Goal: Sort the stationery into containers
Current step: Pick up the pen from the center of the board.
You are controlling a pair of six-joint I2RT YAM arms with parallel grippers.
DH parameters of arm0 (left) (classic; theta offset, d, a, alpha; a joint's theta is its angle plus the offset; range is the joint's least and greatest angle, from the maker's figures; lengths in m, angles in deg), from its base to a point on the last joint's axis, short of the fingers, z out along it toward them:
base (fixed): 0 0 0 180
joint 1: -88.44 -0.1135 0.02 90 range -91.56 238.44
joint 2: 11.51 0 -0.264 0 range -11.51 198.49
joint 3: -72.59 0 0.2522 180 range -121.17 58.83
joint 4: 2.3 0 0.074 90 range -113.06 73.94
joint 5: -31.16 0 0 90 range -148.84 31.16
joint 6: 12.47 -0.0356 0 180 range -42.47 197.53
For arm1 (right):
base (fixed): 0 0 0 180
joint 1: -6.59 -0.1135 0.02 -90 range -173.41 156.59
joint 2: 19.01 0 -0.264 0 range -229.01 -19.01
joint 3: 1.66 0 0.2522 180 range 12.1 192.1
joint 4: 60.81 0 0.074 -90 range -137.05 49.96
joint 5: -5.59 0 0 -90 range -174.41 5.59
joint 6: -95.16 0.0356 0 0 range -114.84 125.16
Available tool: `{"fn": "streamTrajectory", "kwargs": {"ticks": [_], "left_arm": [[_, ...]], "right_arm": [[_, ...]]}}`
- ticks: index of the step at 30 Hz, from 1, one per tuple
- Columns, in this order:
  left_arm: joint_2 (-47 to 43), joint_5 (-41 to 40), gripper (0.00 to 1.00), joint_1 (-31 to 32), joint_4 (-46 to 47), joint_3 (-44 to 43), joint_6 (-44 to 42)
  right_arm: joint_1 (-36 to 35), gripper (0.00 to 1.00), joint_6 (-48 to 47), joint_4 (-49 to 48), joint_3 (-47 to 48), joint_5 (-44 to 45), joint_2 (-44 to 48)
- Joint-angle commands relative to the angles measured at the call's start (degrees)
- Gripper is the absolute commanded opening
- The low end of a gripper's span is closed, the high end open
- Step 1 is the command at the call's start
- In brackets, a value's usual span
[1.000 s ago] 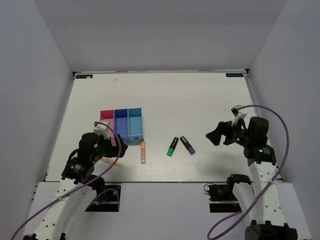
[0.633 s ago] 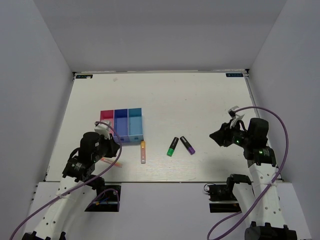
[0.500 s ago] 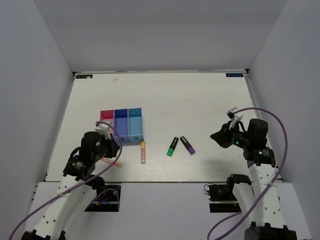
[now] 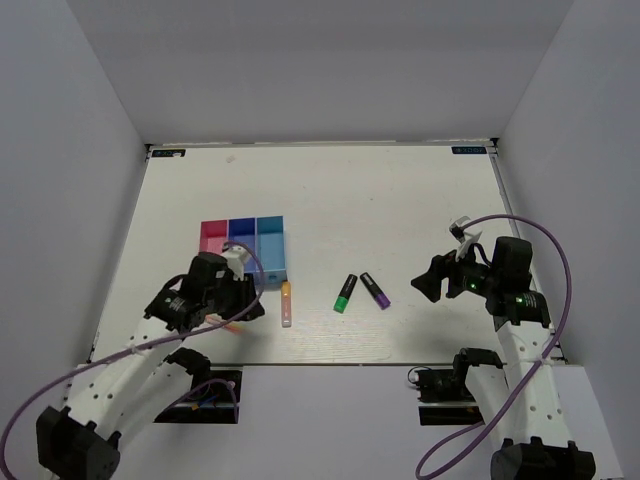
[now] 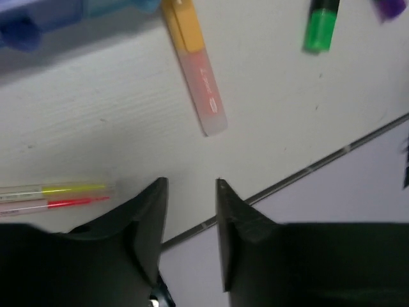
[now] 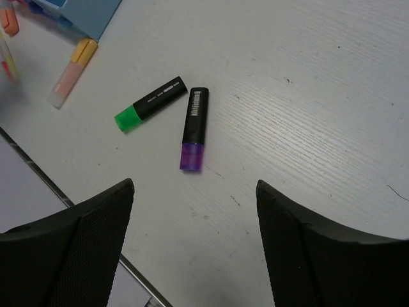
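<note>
Fingers empty: left fingers (image 5: pixel 144 224) narrowly parted, right fingers (image 6: pixel 77 224) wide apart.
Left pair should be widened and squared across the thin pen (image 5: pixel 57 192) before closing.

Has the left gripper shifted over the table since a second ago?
Yes. The left gripper has swung rightward, away from the pink-red plastic bin and closer to the orange-pink marker.

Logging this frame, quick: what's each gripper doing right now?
Left gripper: slightly open, holding nothing.
Right gripper: wide open, holding nothing.
</note>
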Motion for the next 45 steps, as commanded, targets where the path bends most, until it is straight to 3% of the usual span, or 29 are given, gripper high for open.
{"fn": "streamTrajectory", "kwargs": {"ticks": [1, 4, 5, 7, 14, 27, 34, 37, 40, 41, 45], "left_arm": [[3.6, -7.1, 0.47, 9.0, -0.1, -1.9, 2.6], [12.7, -16.4, 0.65, 17.2, 0.6, -4.9, 4.0], [15.7, -21.9, 0.70, 22.7, 0.8, -5.4, 5.1], [19.5, -27.3, 0.78, 24.8, 2.8, -5.8, 6.5], [28.1, -35.2, 0.80, 27.1, 12.4, -4.4, 10.3], [38.2, -32.8, 0.80, 28.7, 19.4, -7.7, 10.8], [43.9, -38.2, 0.71, 30.6, 17.4, -9.4, 14.1], [44.4, -39.2, 0.61, 31.6, 16.5, -9.2, 15.1], [44.3, -39.7, 0.46, 32.1, 15.7, -8.0, 16.3], [43.9, -39.9, 0.36, 32.2, 15.7, -7.5, 16.7], [41.2, -38.7, 0.21, 33.3, 15.8, -6.4, 17.5]], "right_arm": [[-0.4, 0.80, -0.2, -0.1, 1.5, 0.6, -0.1], [-0.5, 0.80, 0.0, 0.2, 1.8, 1.4, -0.3], [-0.5, 0.80, 0.1, 0.4, 1.9, 1.4, -0.5], [-0.5, 0.80, 0.1, 0.4, 2.1, 1.6, -0.5], [-0.3, 0.80, 0.1, 1.2, 2.4, 1.6, -0.6], [-0.5, 0.80, 0.2, 1.9, 2.8, 1.1, -0.2], [-0.4, 0.80, 0.4, 2.0, 3.0, 1.1, -0.1], [-0.4, 0.80, 0.4, 2.0, 3.0, 1.0, 0.5], [-0.5, 0.80, 0.5, 2.1, 3.1, 0.9, 0.7], [-0.5, 0.80, 0.4, 2.1, 3.2, 1.0, 0.9], [-0.5, 0.80, 0.5, 2.1, 3.1, 0.9, 1.5]]}}
